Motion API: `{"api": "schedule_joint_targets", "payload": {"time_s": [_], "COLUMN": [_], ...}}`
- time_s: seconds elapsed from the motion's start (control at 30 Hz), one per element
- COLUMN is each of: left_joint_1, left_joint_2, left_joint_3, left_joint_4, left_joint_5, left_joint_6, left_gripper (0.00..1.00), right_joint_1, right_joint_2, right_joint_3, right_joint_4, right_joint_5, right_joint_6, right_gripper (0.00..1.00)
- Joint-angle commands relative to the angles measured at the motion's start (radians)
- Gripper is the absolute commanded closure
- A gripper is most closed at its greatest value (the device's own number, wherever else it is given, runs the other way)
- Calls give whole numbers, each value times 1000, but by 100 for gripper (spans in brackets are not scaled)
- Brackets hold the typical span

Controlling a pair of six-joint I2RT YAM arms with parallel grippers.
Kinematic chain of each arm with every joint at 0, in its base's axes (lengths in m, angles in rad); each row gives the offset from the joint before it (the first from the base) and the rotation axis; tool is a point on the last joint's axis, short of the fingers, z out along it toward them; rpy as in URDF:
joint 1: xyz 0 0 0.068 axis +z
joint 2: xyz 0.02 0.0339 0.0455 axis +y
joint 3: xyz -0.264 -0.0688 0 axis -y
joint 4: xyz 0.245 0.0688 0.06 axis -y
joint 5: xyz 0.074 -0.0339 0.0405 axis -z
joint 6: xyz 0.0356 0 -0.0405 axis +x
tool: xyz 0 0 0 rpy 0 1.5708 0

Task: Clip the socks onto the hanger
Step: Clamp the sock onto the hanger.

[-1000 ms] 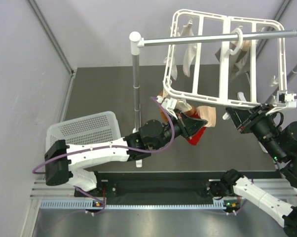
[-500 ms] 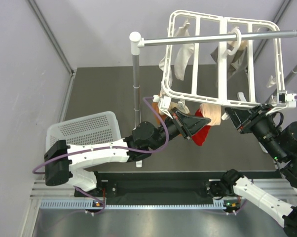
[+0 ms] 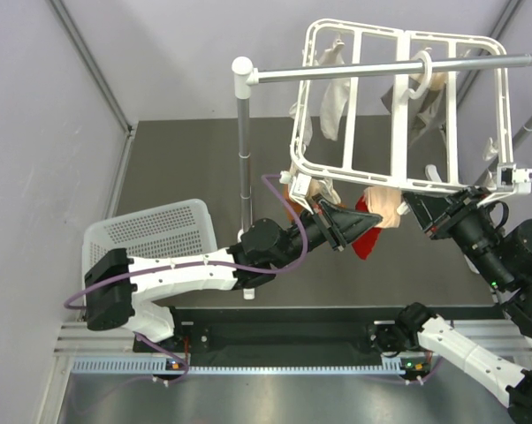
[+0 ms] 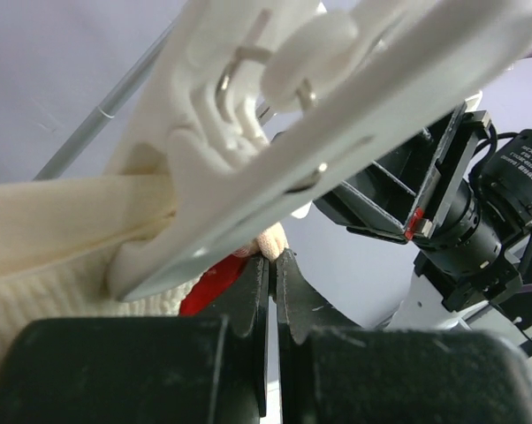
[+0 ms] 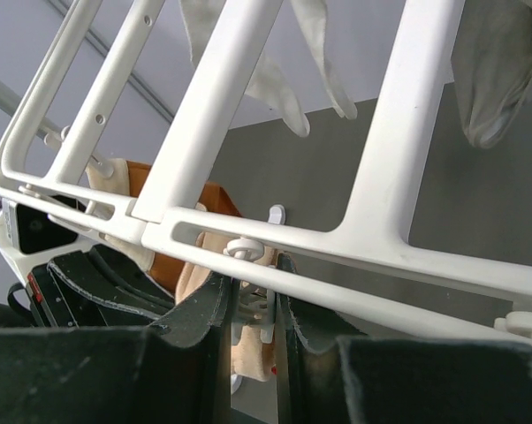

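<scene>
Pinching together, the left pincer point(image 4: 270, 261) grips one red sock point(image 3: 363, 245), which in the wrist view is mostly hidden behind its fingers. The right pincer point(image 5: 253, 296) clamps one clip peg point(image 5: 253, 309) under the hanger point(image 5: 217, 88) rail just above it. Beyond, two white socks point(image 5: 275, 84) dangle; others are cut off.

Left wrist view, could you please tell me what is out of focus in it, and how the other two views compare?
Left wrist view: the clip peg fills the frame, soft and bright; the left hand is a dark blur; the right arm behind is sharper. Right wrist view: the hanger is crisp, the right hand dim and soft. Top external view: even light, sharp throughout.
</scene>
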Motion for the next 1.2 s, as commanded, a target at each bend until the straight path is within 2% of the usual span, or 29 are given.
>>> {"api": "schedule_joint_targets", "payload": {"time_s": [0.0, 0.23, 0.6, 1.17], "left_joint_1": [-1, -1, -1, -1], "left_joint_2": [-4, -23, 42, 52], "left_joint_3": [9, -8, 8, 12], "left_joint_4": [117, 152, 234, 272], "left_joint_5": [32, 34, 65, 85], "left_joint_6": [-21, -26, -73, -92], "left_gripper": [100, 100, 100, 100], "right_joint_1": [10, 12, 12, 12], "right_joint_2": [-9, -16, -27, -49], "right_joint_3": [-7, -10, -20, -72], "right_joint_4": [-2, -2, 37, 94], "right_joint_5": [-38, -36, -58, -72], "right_joint_6": [6, 7, 44, 96], "right_gripper": [100, 100, 100, 98]}}
